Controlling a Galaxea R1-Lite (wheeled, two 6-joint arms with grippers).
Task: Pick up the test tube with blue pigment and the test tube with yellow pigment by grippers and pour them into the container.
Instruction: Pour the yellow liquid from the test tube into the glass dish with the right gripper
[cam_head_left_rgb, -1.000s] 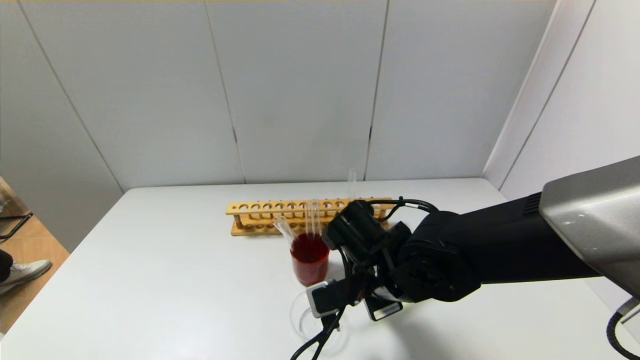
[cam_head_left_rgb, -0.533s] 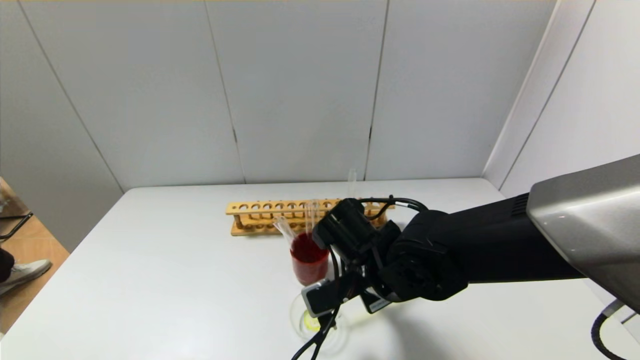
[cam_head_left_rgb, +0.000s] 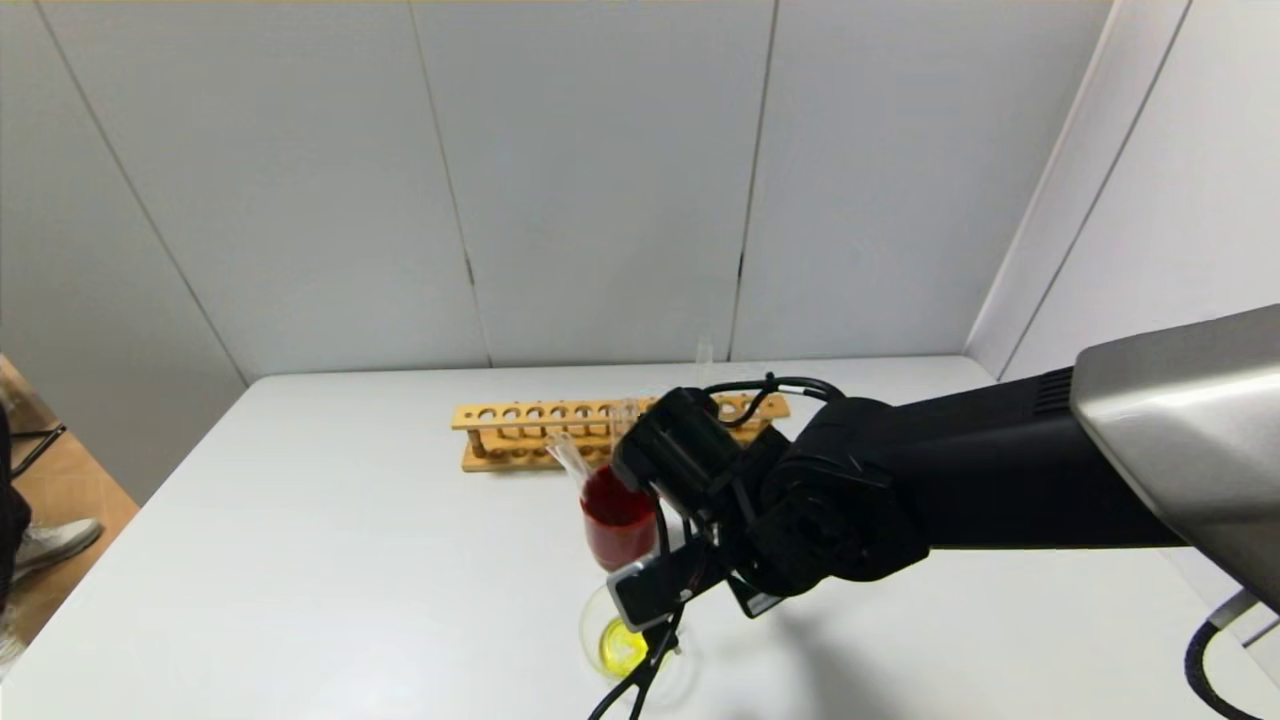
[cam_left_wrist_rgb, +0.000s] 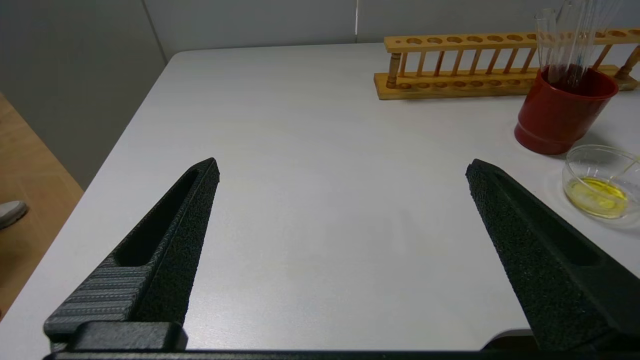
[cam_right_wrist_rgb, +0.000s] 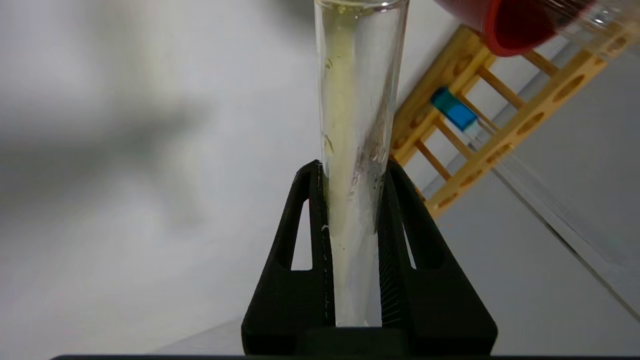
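Observation:
My right gripper (cam_right_wrist_rgb: 352, 170) is shut on the test tube with yellow pigment (cam_right_wrist_rgb: 357, 100), which is tipped over with yellow streaks along its inside. In the head view the right arm (cam_head_left_rgb: 840, 510) hangs over the container (cam_head_left_rgb: 590, 625), a low clear beaker holding a yellow pool (cam_head_left_rgb: 621, 646). The container also shows in the left wrist view (cam_left_wrist_rgb: 575, 160). The test tube with blue pigment (cam_right_wrist_rgb: 454, 111) stands in the wooden rack (cam_right_wrist_rgb: 505, 145). My left gripper (cam_left_wrist_rgb: 342, 167) is open and empty, raised over the table's left part, well clear of the glassware.
A taller dark red cup (cam_head_left_rgb: 618, 525) with clear tubes in it stands just behind the container, close to the right wrist. The wooden rack (cam_head_left_rgb: 530, 430) runs behind it. Black cables (cam_head_left_rgb: 640, 685) hang by the container.
The right arm has moved a little left and tipped the tube further. Yellow liquid has appeared in the container and the pool has grown.

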